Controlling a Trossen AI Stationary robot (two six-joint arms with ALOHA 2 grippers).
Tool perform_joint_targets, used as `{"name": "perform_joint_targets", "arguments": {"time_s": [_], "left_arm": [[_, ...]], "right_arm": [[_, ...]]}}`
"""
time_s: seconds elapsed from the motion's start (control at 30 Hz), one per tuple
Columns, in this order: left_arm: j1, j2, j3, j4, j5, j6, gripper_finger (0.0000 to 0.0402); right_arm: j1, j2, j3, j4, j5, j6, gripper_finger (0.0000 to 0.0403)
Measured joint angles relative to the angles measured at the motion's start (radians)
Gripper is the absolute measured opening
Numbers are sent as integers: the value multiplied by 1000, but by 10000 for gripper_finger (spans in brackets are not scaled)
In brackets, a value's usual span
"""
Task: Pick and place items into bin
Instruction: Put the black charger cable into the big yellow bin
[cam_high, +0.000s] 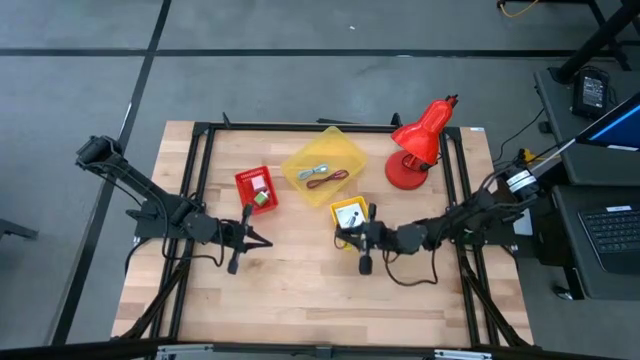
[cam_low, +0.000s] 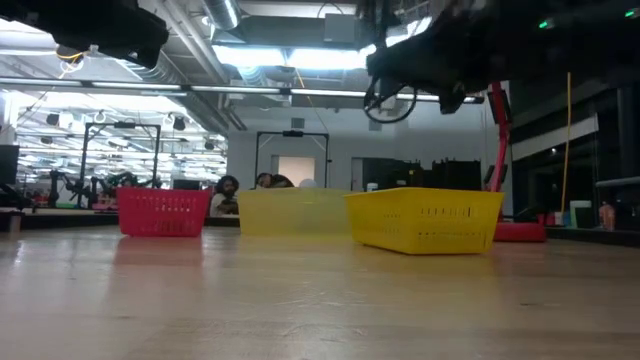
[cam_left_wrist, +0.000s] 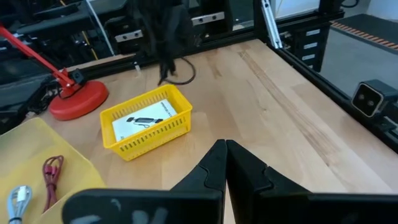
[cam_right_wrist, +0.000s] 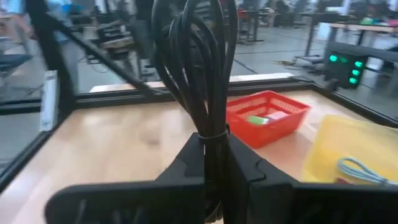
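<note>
Top-down view of a wooden table w/ two dark robot arms. Landmark: the small yellow basket (cam_high: 347, 213), mid-table.

Right gripper (cam_high: 366, 240) sits just beside the basket on its near side, clenched on a bundled black cord (cam_right_wrist: 202, 68); the cord isn't binned yet. Left gripper (cam_high: 243, 240) is well to the basket's left, fingers pressed together, holding nothing visible.

Already sorted: a white printed card (cam_left_wrist: 144, 118) lies inside the small yellow basket. A red basket (cam_high: 256, 188) to its left holds a pink item and a tiny green object (cam_high: 260, 198). A larger yellow bin (cam_high: 325, 166), just behind, holds a dark red cord (cam_left_wrist: 52, 174) and a grey cable (cam_left_wrist: 18, 200). A red desk lamp (cam_high: 420, 140) stands behind-right.

Judgement: nearly done. No loose items show on the tabletop; only the black cord seems left to drop.
</note>
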Motion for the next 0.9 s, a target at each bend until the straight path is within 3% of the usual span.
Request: {"name": "perform_joint_targets", "arguments": {"time_s": [0.3, 0.57, 0.67, 0.9], "left_arm": [[0, 0, 0, 0, -15, 0, 6], [0, 0, 0, 0, -15, 64, 6], [0, 0, 0, -1, -15, 79, 6], [0, 0, 0, -1, -57, 80, 6]], "right_arm": [[-149, 0, 14, -48, 29, 28, 14], [-279, 1, 223, -479, 58, 57, 14], [-324, 1, 295, -624, 128, 80, 14], [-400, 21, 365, -715, 96, 79, 14]]}}
